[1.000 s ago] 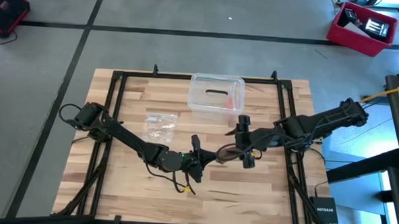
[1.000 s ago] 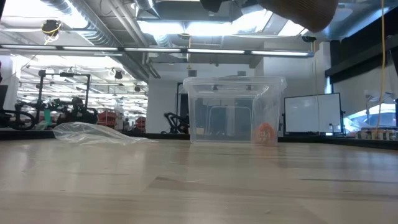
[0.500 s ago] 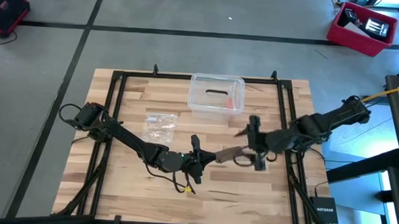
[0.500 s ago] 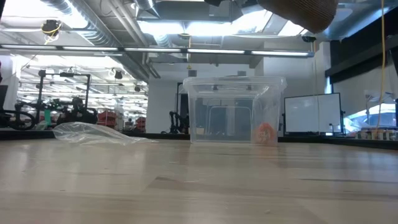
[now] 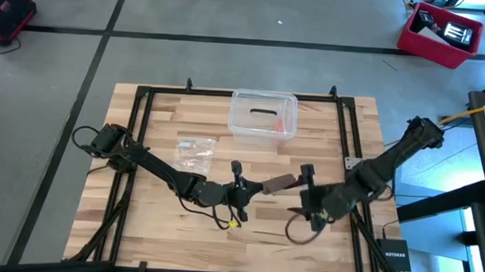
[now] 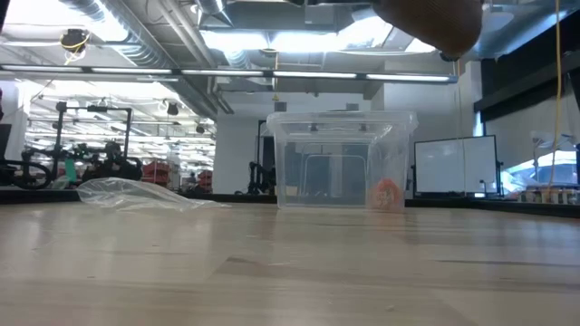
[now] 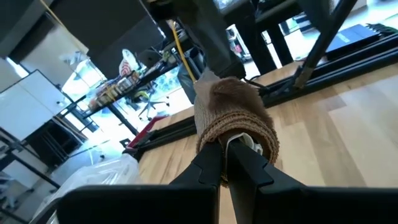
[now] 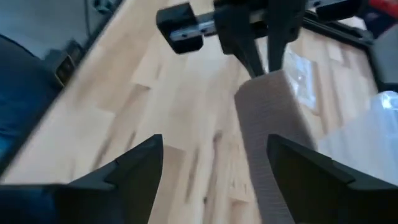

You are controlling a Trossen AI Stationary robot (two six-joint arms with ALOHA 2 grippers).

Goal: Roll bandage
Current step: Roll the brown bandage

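The dark brown bandage [image 5: 277, 184] is held above the table's middle; in the low view it shows as a brown lump [image 6: 435, 18] at the top, clear of the wood. My left gripper [image 5: 242, 191] is shut on it [image 7: 236, 121]. My right gripper [image 5: 299, 197] is open just right of it. In the right wrist view a flat tail of the bandage [image 8: 267, 124] runs from the left gripper between my right gripper's [image 8: 214, 168] wide-open fingers, close to one of them; I cannot tell whether it touches. My left gripper has the bandage's rolled end [image 7: 231, 134] around the free ends of its two closed fingers [image 7: 211, 165], which stick into the roll's core. The fingers come level from the table's left. The roll is lifted clear of the table, its tail reaching toward the right gripper.
A clear plastic box [image 5: 263, 115] with a small orange thing inside stands at the far middle [image 6: 340, 161]. A small clear plastic bag [image 5: 195, 152] lies left of it [image 6: 136, 192]. Black frame rails [image 5: 347, 141] run along the table's sides. Bare wood lies near the front.
My right gripper has drawn away from the left gripper, first toward the table's right edge, then toward the near edge. The bandage's tail still sticks out much the same from the left gripper, which has kept its place.
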